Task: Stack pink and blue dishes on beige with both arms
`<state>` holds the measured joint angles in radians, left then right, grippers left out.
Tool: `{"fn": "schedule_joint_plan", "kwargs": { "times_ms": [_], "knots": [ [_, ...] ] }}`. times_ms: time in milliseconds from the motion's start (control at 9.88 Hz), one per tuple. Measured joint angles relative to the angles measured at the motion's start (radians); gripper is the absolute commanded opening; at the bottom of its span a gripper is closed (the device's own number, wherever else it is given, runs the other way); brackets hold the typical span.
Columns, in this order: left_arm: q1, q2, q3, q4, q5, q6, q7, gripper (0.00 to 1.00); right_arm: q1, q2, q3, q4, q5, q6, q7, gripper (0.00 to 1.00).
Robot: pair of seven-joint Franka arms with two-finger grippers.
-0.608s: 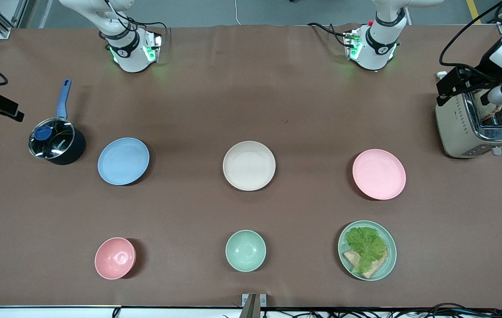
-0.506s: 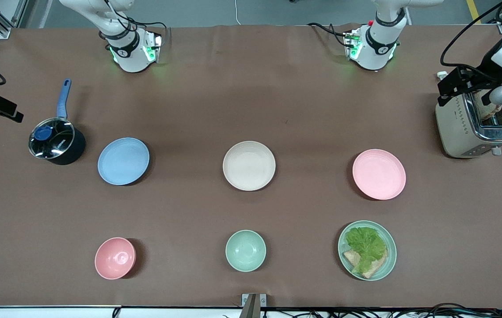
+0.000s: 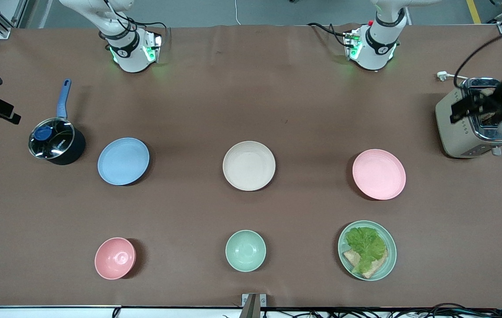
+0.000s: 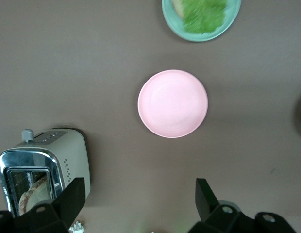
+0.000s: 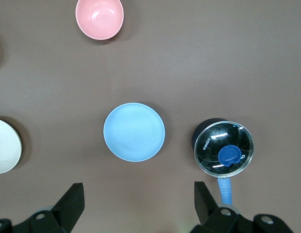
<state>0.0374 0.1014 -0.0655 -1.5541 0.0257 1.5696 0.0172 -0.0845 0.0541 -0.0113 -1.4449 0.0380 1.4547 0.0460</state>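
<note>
Three equal plates lie in a row across the table's middle: the pale blue plate (image 3: pixel 123 160) toward the right arm's end, the beige plate (image 3: pixel 249 165) in the centre, the pink plate (image 3: pixel 378 174) toward the left arm's end. My left gripper (image 4: pixel 139 199) hangs open and empty high over the toaster (image 3: pixel 476 119); its view shows the pink plate (image 4: pixel 173 103) below. My right gripper (image 5: pixel 138 199), also open and empty, hovers over the table's end beside the pot (image 3: pixel 56 141), with the blue plate (image 5: pixel 134 131) in its view.
A lidded dark pot (image 5: pixel 224 148) with a blue handle stands beside the blue plate. Nearer the front camera lie a pink bowl (image 3: pixel 115 258), a pale green bowl (image 3: pixel 245 250) and a green plate (image 3: pixel 390 260) with lettuce and bread. Bread sits in the toaster (image 4: pixel 43 170).
My left gripper has swung across above the toaster, uncovering the white plug on the table. My right gripper has drifted very slightly. No plate has moved.
</note>
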Motion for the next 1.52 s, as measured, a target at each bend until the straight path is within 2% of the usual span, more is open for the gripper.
{"fn": "schedule_joint_plan", "kwargs": {
  "times_ms": [101,304,506,709,911,1013,1215,1316,1519],
  "knots": [
    [0.018,0.032,0.0,-0.079,0.0,0.119,0.003,1.0,0.0,0.0,0.0,-0.01,0.0,0.0,0.0,1.0],
    [0.048,0.069,0.0,-0.3,-0.007,0.423,0.036,1.0,-0.005,0.003,-0.001,-0.09,0.0,0.037,-0.003,1.0],
    [0.1,0.138,-0.001,-0.455,-0.075,0.644,0.177,1.0,-0.006,0.013,0.0,-0.234,0.001,0.187,-0.009,1.0],
    [0.14,0.24,-0.001,-0.484,-0.178,0.724,0.305,0.75,-0.005,0.028,0.002,-0.412,0.004,0.389,-0.02,1.0],
    [0.142,0.325,-0.006,-0.484,-0.214,0.793,0.375,0.55,-0.003,0.054,0.004,-0.574,0.01,0.583,-0.09,1.0],
    [0.142,0.356,-0.008,-0.484,-0.217,0.822,0.391,0.42,-0.004,0.078,0.003,-0.622,0.031,0.643,-0.141,1.0],
    [0.142,0.386,-0.009,-0.482,-0.217,0.835,0.396,0.08,-0.013,0.145,-0.007,-0.646,0.095,0.698,-0.27,1.0],
    [0.141,0.392,-0.01,-0.481,-0.217,0.835,0.396,0.0,-0.026,0.188,-0.017,-0.647,0.135,0.719,-0.361,1.0],
    [0.142,0.385,-0.025,-0.471,-0.218,0.833,0.4,0.0,-0.058,0.27,-0.041,-0.647,0.245,0.75,-0.569,1.0]
  ]
}}
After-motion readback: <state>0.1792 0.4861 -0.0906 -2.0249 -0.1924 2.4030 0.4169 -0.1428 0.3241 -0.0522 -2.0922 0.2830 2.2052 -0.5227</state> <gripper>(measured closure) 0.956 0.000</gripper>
